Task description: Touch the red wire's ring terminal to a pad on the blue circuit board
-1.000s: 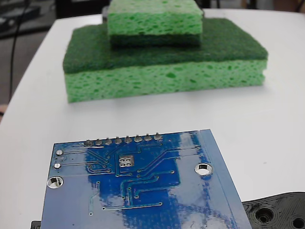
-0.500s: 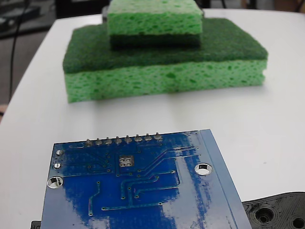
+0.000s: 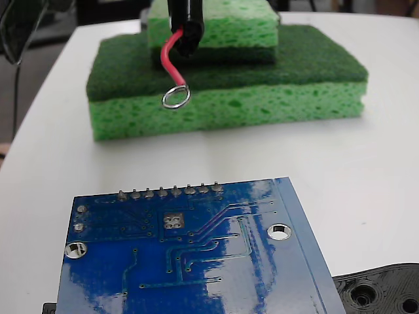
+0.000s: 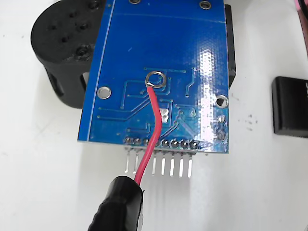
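Since the earlier frames the red wire (image 3: 169, 57) has dropped into the fixed view from the top, hanging out of its black sleeve (image 3: 185, 26) with the ring terminal (image 3: 176, 97) at the tip; before that only the sponges and board were visible. Ring hangs in the air in front of the stacked green sponges (image 3: 226, 78), well short of the blue circuit board (image 3: 196, 261), which rests on a black plastic part above the white bench (image 3: 366, 170) at the near edge of the view. Pad (image 3: 173, 221) sits just below the solder-bump row, near the board's far edge, bare and untouched. From the ring, target is down and toward the fixed camera. In the wrist view the ring (image 4: 155, 79) overlaps the board past the pad (image 4: 164, 114), wire running roughly across the board's header edge, so it looks like overshoot plus height to lose, though depth there is unclear. Tool fingers aren't visible in either view, so can't tell their state; only the sleeve shows. Room above the board is open; the black plastic part (image 3: 383, 291) juts out past the board's right corner, clear of the path.
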